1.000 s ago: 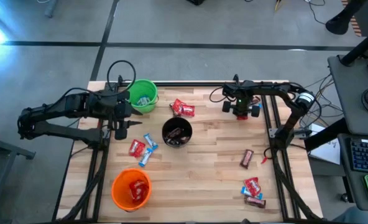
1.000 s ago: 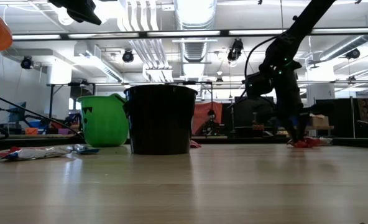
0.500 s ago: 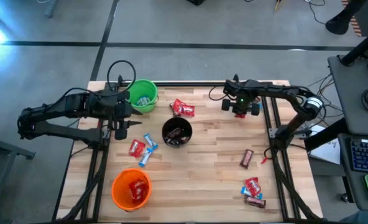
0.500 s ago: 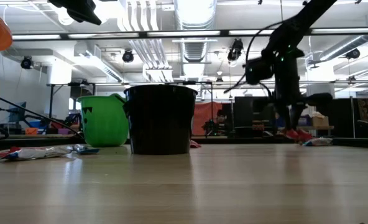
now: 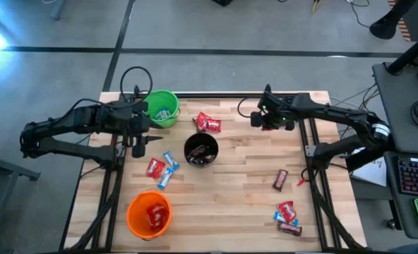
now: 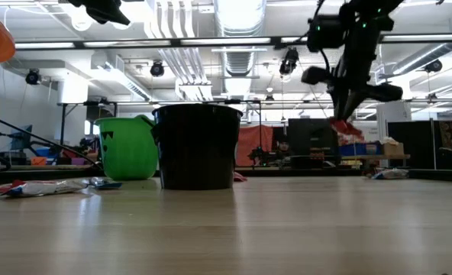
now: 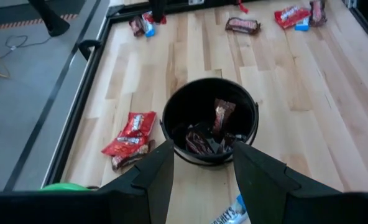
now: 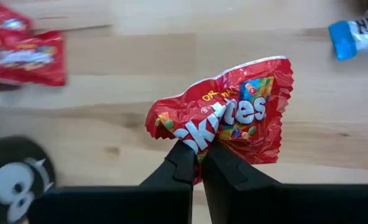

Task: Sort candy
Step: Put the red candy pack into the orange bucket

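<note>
The bench carries three cups and scattered candy. The black cup stands mid-bench, below and toward the middle from the right end effector, with dark brown bars already inside. The green cup stands just beside the left end effector, at the far edge. The orange cup stands at the near edge, well apart from both end effectors, and holds red packets.

The right end effector hangs raised above the far part of the bench, with its fingers pinched tight on a red candy packet, held by one edge so the rest fans out clear of the bench. The left end effector hovers with its fingers spread and holds nothing; the black cup lies straight ahead of it in its wrist view.

Loose candy lies on the bench: a red pair between the right end effector and the green cup, a red and blue-and-white cluster just below the left end effector, a brown bar and a small heap toward the near right corner.

Judgement: the step in hand is the carry of a picked red packet. Since the orange cup holds the red ones, the next move likely calls for a long crossing to it, clearing the black cup's rim, and release only once above the opening.
</note>
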